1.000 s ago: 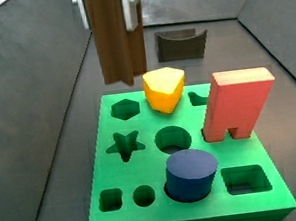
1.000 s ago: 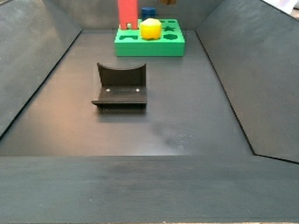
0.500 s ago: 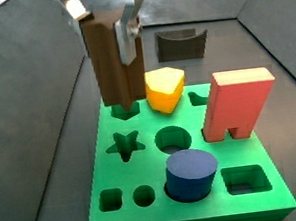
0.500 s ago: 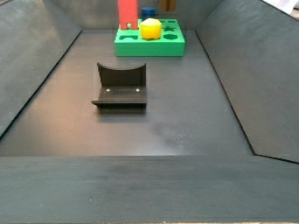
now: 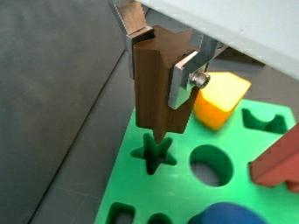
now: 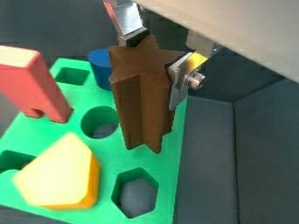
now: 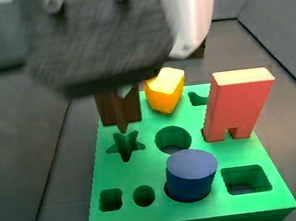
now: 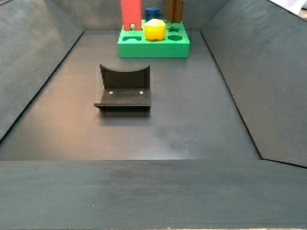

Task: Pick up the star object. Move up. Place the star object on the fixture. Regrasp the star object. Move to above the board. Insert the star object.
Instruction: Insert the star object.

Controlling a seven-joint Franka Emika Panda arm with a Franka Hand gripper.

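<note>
The star object (image 5: pixel 155 96) is a tall brown star-section piece, held upright with my gripper (image 5: pixel 162 57) shut on its upper part. In both wrist views silver fingers (image 6: pixel 179 77) press on two opposite sides of it. Its lower end hangs right over the star-shaped hole (image 5: pixel 152 156) of the green board (image 5: pixel 128 188), close to the surface. In a side view the blurred gripper body covers the top of the star object (image 7: pixel 115 108), above the star hole (image 7: pixel 125 143). The fixture (image 8: pixel 122 87) stands bare on the floor, well away from the board (image 8: pixel 135 50).
On the board stand a yellow block (image 7: pixel 166 88), a tall red block (image 7: pixel 238 102) and a blue cylinder (image 7: pixel 192 175). Open cut-outs include a circle (image 7: pixel 174 138), a hexagon (image 6: pixel 138 192) and a square (image 7: pixel 247 179). Dark sloping walls ring the floor.
My gripper has come down and forward with the star object, from higher above the board to just over the star hole. The blocks and the fixture have stayed put.
</note>
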